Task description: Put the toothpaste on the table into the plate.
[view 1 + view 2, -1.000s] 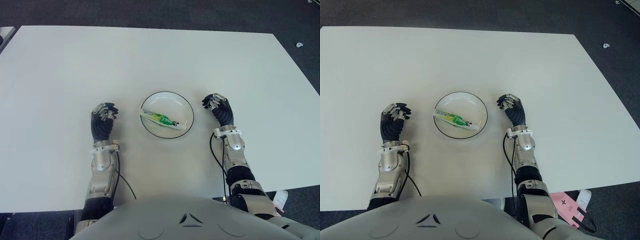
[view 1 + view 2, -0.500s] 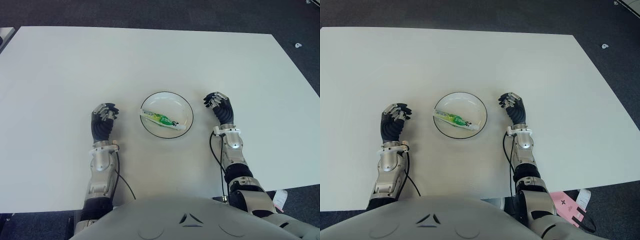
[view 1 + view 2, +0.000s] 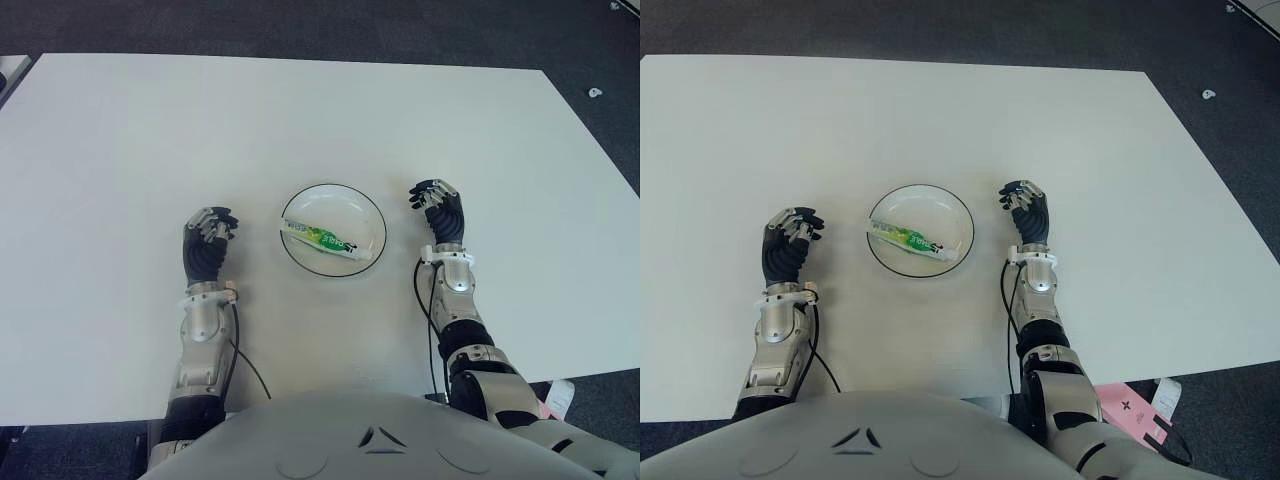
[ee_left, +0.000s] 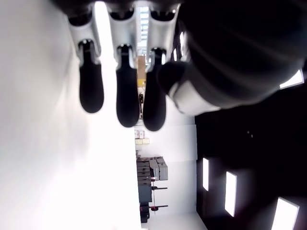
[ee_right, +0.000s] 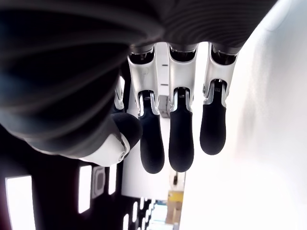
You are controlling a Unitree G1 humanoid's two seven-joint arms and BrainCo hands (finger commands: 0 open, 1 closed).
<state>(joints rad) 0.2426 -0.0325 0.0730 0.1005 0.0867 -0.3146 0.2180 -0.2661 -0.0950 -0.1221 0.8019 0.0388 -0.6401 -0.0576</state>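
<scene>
From the head camera I saw the toothpaste [image 3: 322, 238] lying inside the plate [image 3: 368, 212] on the white table [image 3: 150, 130], my left hand [image 3: 206, 247] at the plate's nine o'clock, my right hand [image 3: 441, 213] at three. Each wrist camera showed fingers [image 4: 127, 91] loosely extended, holding nothing; the right fingers [image 5: 181, 129] likewise.

Before me spreads a broad white table [image 3: 150, 130], its top evenly lit and plain. Dark grey carpet [image 3: 300, 25] borders it at twelve o'clock and runs down past three o'clock. A small white scrap [image 3: 593, 93] lies on the carpet toward two o'clock. At about four o'clock, off the table's near corner, a pink sheet [image 3: 1130, 412] lies on the floor.
</scene>
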